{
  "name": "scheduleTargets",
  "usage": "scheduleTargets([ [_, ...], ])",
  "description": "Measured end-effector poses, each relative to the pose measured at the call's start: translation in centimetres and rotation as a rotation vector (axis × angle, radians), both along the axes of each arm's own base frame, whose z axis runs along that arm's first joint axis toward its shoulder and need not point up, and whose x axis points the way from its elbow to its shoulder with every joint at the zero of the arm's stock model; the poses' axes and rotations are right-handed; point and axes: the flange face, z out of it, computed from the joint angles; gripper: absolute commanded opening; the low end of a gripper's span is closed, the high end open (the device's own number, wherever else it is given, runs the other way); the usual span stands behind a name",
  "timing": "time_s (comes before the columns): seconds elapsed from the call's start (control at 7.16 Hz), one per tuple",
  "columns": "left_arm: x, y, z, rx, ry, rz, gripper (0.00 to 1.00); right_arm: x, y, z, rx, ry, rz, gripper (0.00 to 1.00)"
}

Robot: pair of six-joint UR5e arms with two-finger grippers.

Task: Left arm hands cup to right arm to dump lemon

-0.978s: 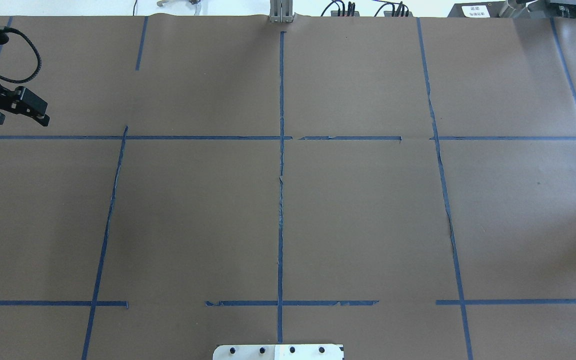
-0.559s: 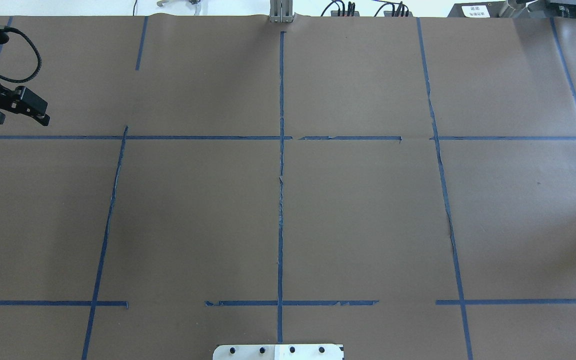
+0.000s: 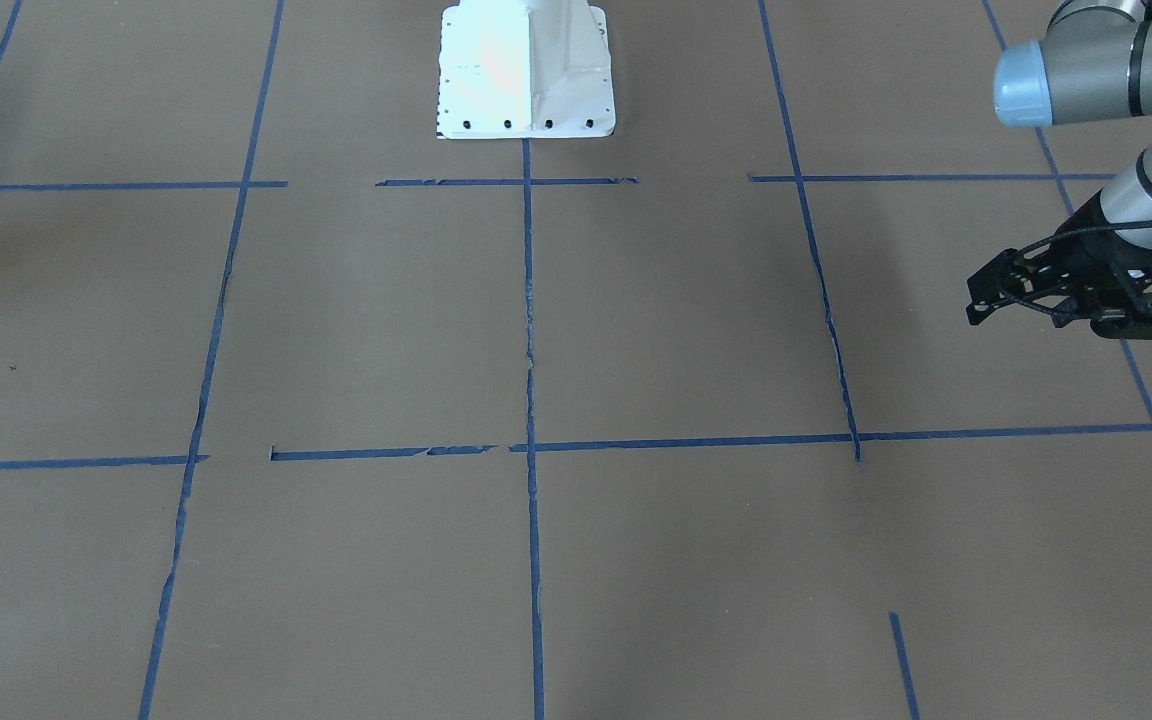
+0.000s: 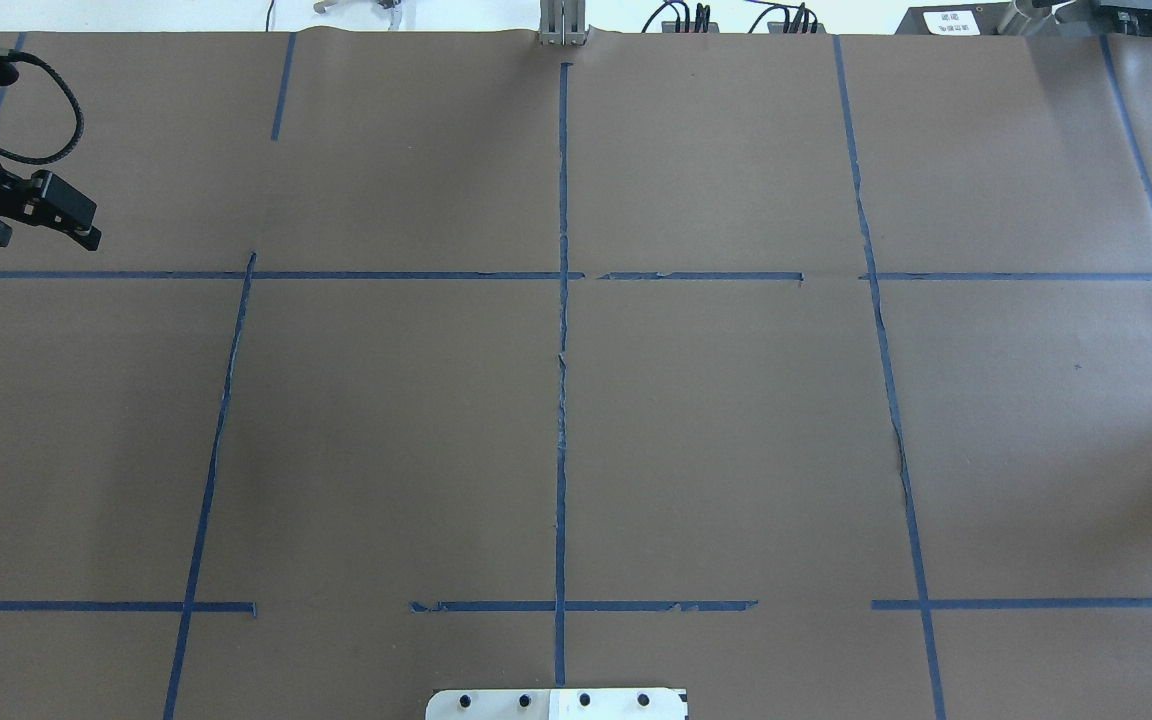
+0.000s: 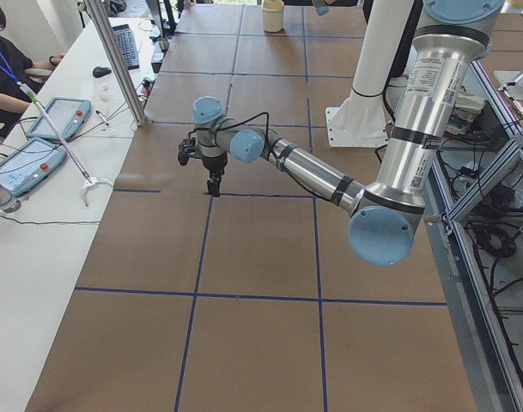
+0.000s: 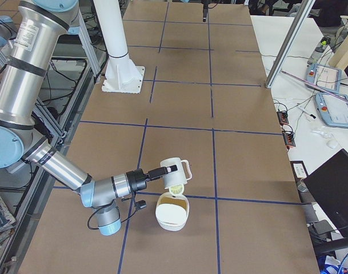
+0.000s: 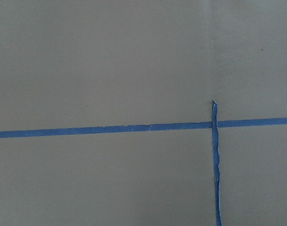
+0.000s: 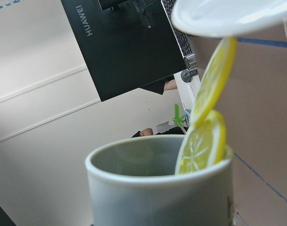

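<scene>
Our left gripper (image 4: 41, 235), the black open-frame one, hangs with its fingers spread apart and nothing between them, above the brown paper-covered desk (image 4: 736, 420) near a blue tape line (image 7: 110, 128). Behind it the silver-grey left arm (image 5: 313, 172) reaches out low. At the desk's other end we see our right gripper (image 6: 171, 169) only from the side, so we cannot tell how far it is closed. The white cylindrical cup with a loop handle (image 6: 182, 174) sits at its tip, tipped mouth-down. A yellow-green lemon slice (image 6: 175, 190) hangs just under the rim, above a white round vessel (image 6: 172, 221) standing on the desk. A second slice (image 8: 202, 146) leans inside that vessel's rim.
</scene>
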Motion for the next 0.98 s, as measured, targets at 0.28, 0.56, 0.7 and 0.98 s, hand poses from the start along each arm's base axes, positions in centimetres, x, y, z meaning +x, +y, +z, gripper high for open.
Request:
scheduleTargets([
  [0.28, -0.3, 0.5, -0.9, 0.001, 0.0, -0.001, 1.0, 0.4, -0.5, -0.5, -0.008, -0.168, 0.022, 0.05],
  [0.56, -0.5, 0.8, -1.4, -0.003, -0.001, -0.001, 1.0, 0.7, -0.7, -0.6, 0.005, -0.247, 0.033, 0.05],
  [0.7, -0.5, 0.9, -1.5, -0.005, -0.002, -0.001, 1.0, 0.7, -0.7, -0.6, 0.006, -0.255, 0.035, 0.05],
  [0.98, -0.4, 0.9, -1.5, -0.005, -0.003, 0.0, 1.0, 0.7, -0.7, -0.6, 0.004, -0.261, 0.034, 0.05],
])
